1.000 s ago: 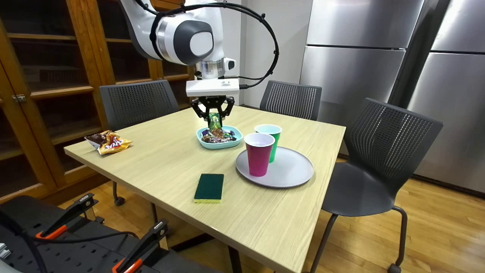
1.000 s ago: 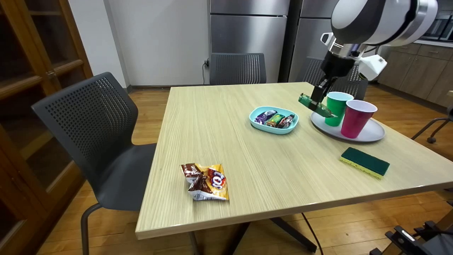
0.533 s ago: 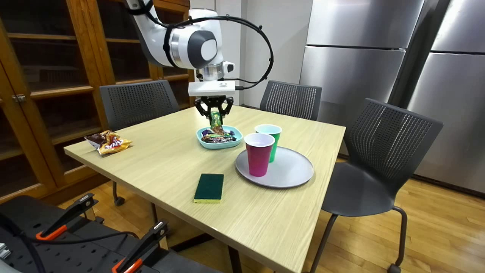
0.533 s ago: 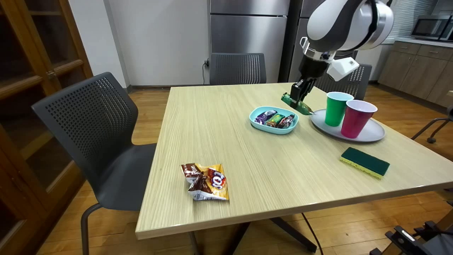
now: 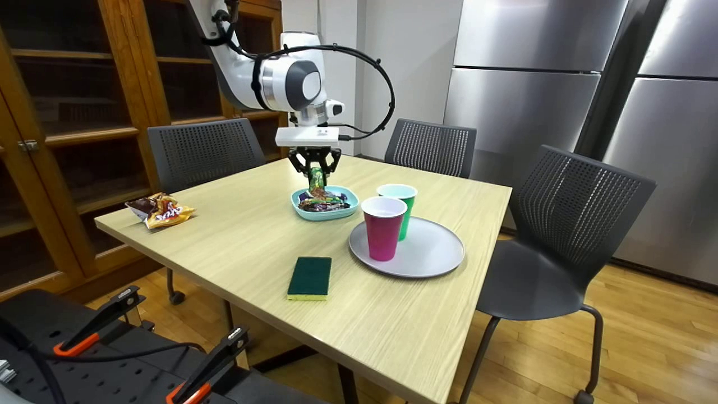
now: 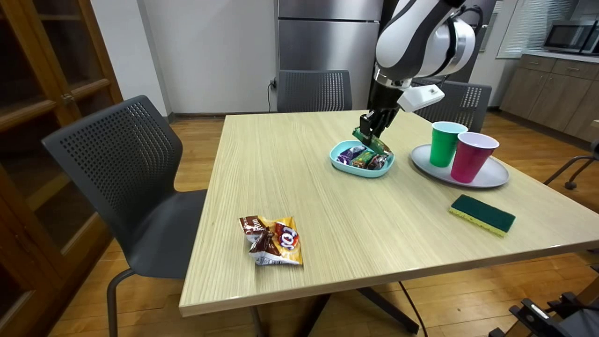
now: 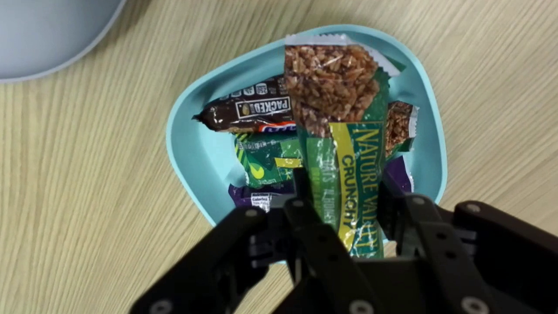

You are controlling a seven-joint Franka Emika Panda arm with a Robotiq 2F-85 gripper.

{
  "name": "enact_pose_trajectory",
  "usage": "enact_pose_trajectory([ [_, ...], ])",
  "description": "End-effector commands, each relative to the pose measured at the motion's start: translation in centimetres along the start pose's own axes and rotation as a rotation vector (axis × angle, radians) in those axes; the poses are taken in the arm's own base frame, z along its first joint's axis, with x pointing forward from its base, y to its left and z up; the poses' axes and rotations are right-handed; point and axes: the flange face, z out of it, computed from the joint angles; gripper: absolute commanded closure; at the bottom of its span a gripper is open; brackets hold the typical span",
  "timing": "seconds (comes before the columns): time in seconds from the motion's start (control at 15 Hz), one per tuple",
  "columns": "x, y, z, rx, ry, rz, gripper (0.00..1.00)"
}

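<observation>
Over the turquoise dish (image 7: 213,152), the jaws pinch 1 green granola bar (image 7: 344,148).

The Panda arm (image 5: 230,64) is smooth, glossy white and rounded, with a dark grey cap (image 5: 293,87) on a bulky joint (image 6: 433,50), set with a white oval disc (image 5: 312,86). A brushed silver band (image 5: 268,84) rings that joint beside a black strap (image 5: 256,82). A black cable (image 5: 358,54) loops away in a wide curve, studded with stubby cable ties (image 5: 392,105). Farther along are a silver collar (image 5: 311,116) and a flat white box (image 5: 307,136). The jaws are black and jointed, with round silvery screws (image 7: 475,305).
</observation>
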Motion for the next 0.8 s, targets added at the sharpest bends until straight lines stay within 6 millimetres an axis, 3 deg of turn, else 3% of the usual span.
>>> enact_pose_trajectory([
  [0.0,2.0,-0.2,1.0,-0.007,-0.019,0.049,0.87],
  [0.73,2.8,0.1,2.3,-0.005,-0.025,0.088,0.87],
])
